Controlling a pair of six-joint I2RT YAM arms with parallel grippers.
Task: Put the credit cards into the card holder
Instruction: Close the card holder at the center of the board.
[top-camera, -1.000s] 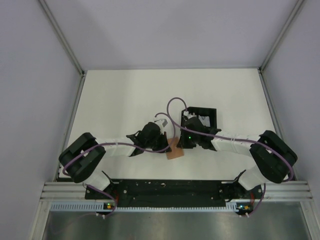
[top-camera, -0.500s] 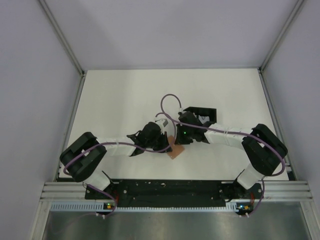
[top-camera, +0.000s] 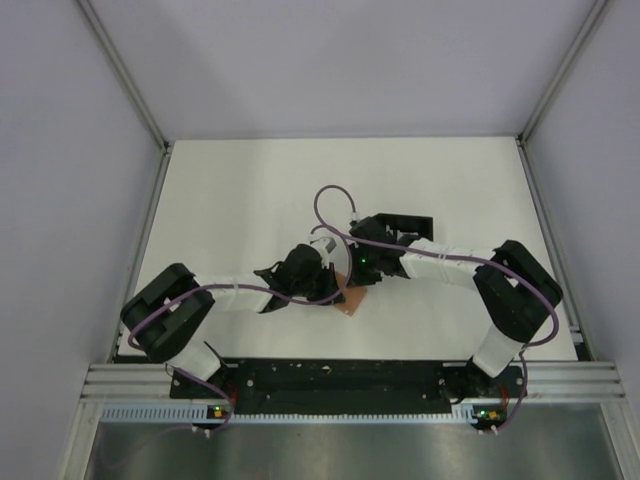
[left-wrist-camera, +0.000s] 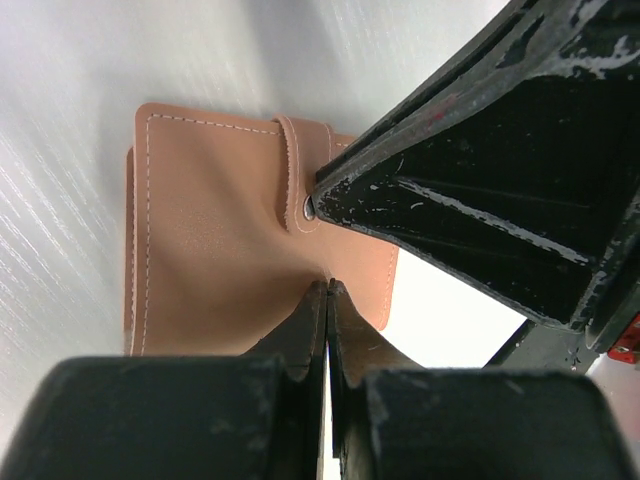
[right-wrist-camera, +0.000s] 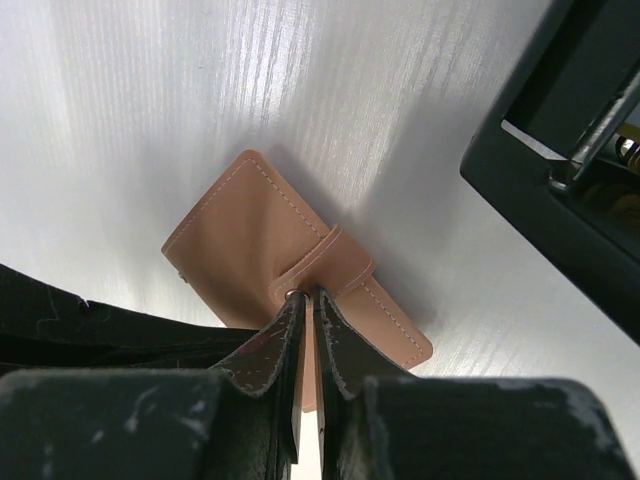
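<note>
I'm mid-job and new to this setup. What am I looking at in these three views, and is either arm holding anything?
Two robot arms are bolted side by side at the near edge of a white table. The wide view looks down from above; each close-up comes from a camera on one wrist. A closed tan card holder lies between the arms, near a black tray. The left tool is shut, tips at the holder's edge. The right tool is nearly closed at the strap. Whether either pinches it is unclear. No cards show.
</note>
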